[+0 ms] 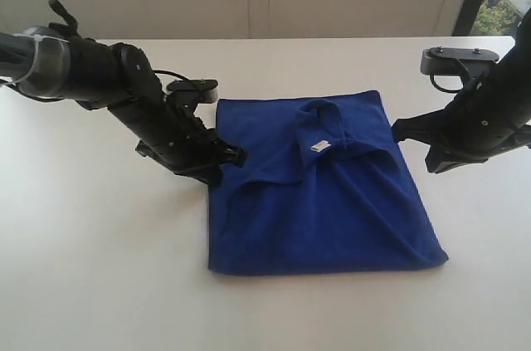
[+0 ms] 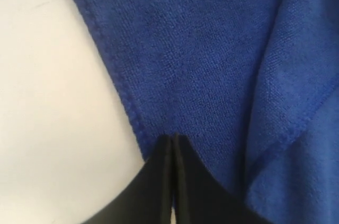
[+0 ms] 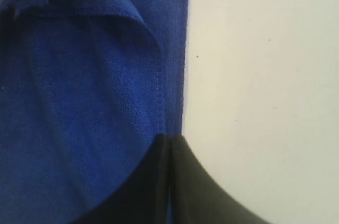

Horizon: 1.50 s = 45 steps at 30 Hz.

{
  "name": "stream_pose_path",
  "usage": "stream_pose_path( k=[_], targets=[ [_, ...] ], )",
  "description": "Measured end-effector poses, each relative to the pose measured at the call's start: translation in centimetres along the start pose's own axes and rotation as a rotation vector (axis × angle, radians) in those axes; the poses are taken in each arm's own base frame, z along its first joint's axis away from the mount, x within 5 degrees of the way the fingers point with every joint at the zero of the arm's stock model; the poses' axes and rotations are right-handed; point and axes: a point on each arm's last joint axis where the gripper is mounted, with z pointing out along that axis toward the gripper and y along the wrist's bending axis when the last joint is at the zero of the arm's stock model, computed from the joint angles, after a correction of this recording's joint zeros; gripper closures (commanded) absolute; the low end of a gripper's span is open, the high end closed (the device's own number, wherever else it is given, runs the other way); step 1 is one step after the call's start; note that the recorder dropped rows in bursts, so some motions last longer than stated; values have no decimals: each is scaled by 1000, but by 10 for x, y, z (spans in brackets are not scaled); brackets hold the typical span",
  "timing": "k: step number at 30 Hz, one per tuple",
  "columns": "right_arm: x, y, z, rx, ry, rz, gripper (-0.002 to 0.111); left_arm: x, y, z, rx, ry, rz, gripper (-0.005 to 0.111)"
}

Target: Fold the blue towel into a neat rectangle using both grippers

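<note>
Royal-blue plush rectangular towel (image 1: 323,218) lies on the white bench (image 1: 99,276), seemingly already doubled over, with its far corners drawn loosely inward beside a small white tag (image 1: 319,147). Ridges show, so smoothing and probably another fold are left. Left jaws sit closed at its left hem, right jaws closed at its right hem. Neither visibly pinches cloth.

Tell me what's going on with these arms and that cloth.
The left arm and right arm each have jaws shut near opposite side edges of the deep blue plush towel, lying partly folded on the white table. A loose flap with a small white tag bunches mid-towel; not a neat rectangle yet.
</note>
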Motion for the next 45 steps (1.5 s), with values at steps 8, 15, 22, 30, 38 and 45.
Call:
stream_pose_path(
  k=[8, 15, 22, 30, 38, 45],
  targets=[
    [0, 0, 0, 0, 0, 0, 108, 2, 2, -4, -36, 25, 56, 107],
    [0, 0, 0, 0, 0, 0, 108, 5, 15, -11, -59, 76, 65, 107],
    [0, 0, 0, 0, -2, -2, 108, 7, 25, -15, -98, 121, 105, 107],
    [0, 0, 0, 0, -2, -2, 108, 9, 29, -17, -122, 142, 135, 107],
    [-1, 0, 0, 1, -14, -2, 108, 8, 29, -21, -132, 140, 177, 107],
    [-1, 0, 0, 1, -16, -2, 108, 3, 25, -51, -162, 101, 256, 107]
  ],
)
